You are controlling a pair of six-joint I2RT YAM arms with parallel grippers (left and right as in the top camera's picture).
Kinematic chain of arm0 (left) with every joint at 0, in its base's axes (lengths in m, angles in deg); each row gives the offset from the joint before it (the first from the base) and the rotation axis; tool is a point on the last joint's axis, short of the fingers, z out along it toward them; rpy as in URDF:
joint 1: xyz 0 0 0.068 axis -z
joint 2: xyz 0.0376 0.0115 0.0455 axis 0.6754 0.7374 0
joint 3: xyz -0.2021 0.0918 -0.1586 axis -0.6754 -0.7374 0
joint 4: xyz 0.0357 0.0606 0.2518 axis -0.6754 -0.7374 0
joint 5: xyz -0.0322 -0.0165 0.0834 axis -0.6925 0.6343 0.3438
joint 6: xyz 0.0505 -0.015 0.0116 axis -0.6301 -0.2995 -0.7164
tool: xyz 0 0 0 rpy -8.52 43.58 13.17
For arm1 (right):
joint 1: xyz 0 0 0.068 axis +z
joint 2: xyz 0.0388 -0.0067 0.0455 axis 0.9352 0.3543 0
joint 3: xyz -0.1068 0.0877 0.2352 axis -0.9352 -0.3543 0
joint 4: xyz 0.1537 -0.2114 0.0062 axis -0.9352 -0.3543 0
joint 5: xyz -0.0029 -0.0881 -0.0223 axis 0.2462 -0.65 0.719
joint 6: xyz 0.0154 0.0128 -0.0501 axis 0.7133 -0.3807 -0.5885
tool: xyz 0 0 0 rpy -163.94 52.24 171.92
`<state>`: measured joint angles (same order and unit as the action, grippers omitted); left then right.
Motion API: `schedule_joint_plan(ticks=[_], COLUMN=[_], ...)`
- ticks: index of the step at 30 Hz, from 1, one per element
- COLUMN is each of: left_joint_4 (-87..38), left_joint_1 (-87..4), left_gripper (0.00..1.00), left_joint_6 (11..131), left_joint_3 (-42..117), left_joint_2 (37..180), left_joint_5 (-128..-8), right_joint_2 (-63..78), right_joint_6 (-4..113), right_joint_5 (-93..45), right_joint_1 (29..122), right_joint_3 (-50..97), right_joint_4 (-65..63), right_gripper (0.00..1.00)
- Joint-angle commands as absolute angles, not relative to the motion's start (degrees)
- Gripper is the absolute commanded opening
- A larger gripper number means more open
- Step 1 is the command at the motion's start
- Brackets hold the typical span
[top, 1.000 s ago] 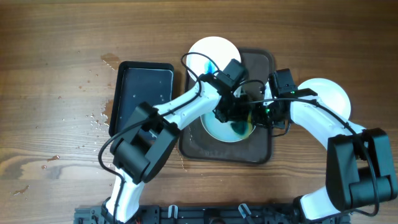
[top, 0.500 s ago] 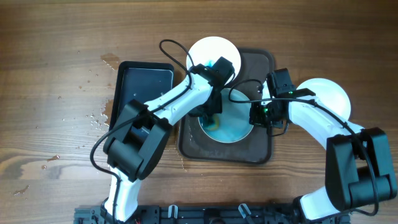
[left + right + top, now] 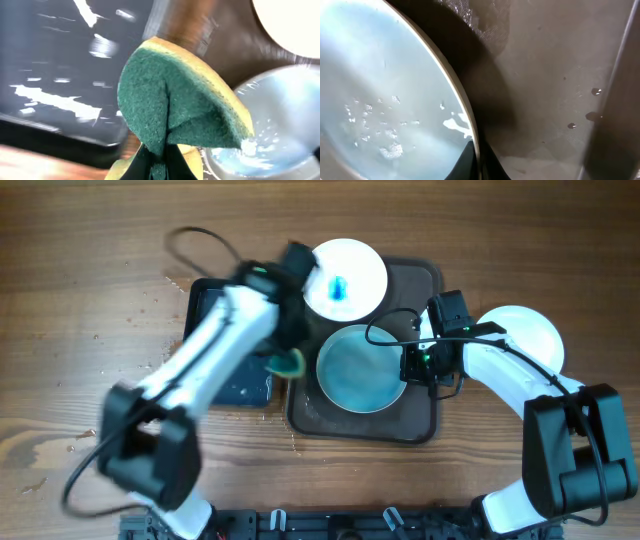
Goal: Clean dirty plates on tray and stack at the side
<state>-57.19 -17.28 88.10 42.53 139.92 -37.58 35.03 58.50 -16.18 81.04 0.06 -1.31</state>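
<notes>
Overhead view is filled edge to edge by a wooden table (image 3: 80, 260): mid-brown, with the grain run left to right. Darker grain swirls are seen at lower left. Small water droplets (image 3: 155, 370) are scattered left of centre, and a shiny wet patch (image 3: 178, 277) is seen just above them. A dark rail (image 3: 330, 525) is fitted along the bottom edge. Light is even and diffuse; only soft shadows are cast.
</notes>
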Motion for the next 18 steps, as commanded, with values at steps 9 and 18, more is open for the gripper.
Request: schedule_joint_plan(ticks=[9, 18], left_joint_4=[-51.81, -57.41], left_joint_1=[-42.76, -46.78], left_gripper=[0.12, 0.61], left_joint_6=[77.28, 74.7], left_joint_3=[30.07, 33.48], left_joint_2=[135.85, 118.3], left_joint_5=[-45.6, -47.54], right_joint_2=[32.01, 37.43], right_joint_6=[47.13, 51.48], right_joint_5=[-25.98, -28.64], right_joint_1=[82.31, 98.22], right_joint_3=[24.25, 42.11], right_joint_4=[-29.68, -33.48], right_gripper=[0.04, 0.04])
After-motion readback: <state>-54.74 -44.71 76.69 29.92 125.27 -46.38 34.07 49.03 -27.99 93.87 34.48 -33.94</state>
